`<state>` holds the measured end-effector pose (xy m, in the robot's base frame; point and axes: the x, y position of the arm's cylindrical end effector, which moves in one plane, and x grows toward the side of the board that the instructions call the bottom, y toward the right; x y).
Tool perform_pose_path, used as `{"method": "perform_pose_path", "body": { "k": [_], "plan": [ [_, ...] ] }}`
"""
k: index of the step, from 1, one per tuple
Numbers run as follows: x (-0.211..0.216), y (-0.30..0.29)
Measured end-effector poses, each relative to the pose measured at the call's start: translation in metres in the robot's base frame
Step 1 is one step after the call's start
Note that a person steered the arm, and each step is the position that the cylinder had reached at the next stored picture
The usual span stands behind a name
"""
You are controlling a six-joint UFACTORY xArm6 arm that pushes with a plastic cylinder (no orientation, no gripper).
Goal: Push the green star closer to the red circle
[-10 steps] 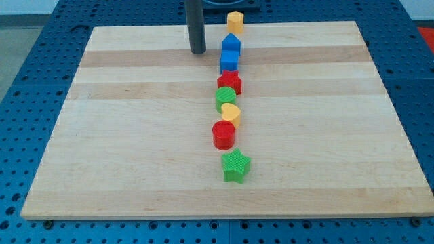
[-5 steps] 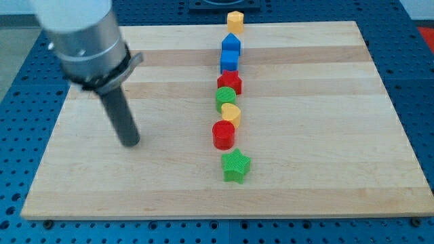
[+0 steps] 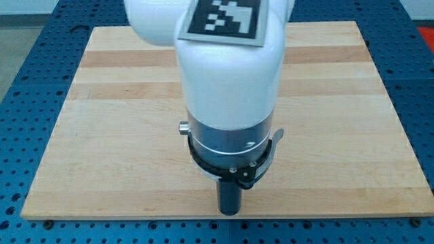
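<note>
My tip (image 3: 230, 212) sits at the near edge of the wooden board (image 3: 339, 135), roughly centre left-to-right, rod pointing straight down. The arm's big white body (image 3: 227, 74), w/ a black-and-white marker tag (image 3: 225, 19) on top, fills the middle of the view and hides the whole central strip of the board. No blocks visible at all: green star and red circle are both out of sight, presumably somewhere behind the arm, but can't confirm from this view. So can't say whether the tip touches anything, or how far apart star and circle are.

Gripper: none on this rig, just the rod, so no open/closed state to give.

Step in hand, as a judgement: approach/setup. Tip looks placed on the near side, which fits getting behind the star before a push toward the far side.

Next move prob calls for a short, straight push away from the near edge, lined up on the star's centre so it doesn't spin off left or right. Keep it gentle; overshoot could knock the circle. The board lies on a blue perforated table (image 3: 27, 41).
</note>
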<state>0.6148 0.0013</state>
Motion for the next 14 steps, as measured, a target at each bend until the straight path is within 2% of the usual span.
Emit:
{"method": "perform_pose_path", "body": {
  "k": [3, 4, 5, 11, 14],
  "plan": [
    [0.0, 0.03],
    [-0.017, 0.032],
    [-0.039, 0.03],
    [-0.039, 0.02],
    [-0.061, 0.022]
  ]
}}
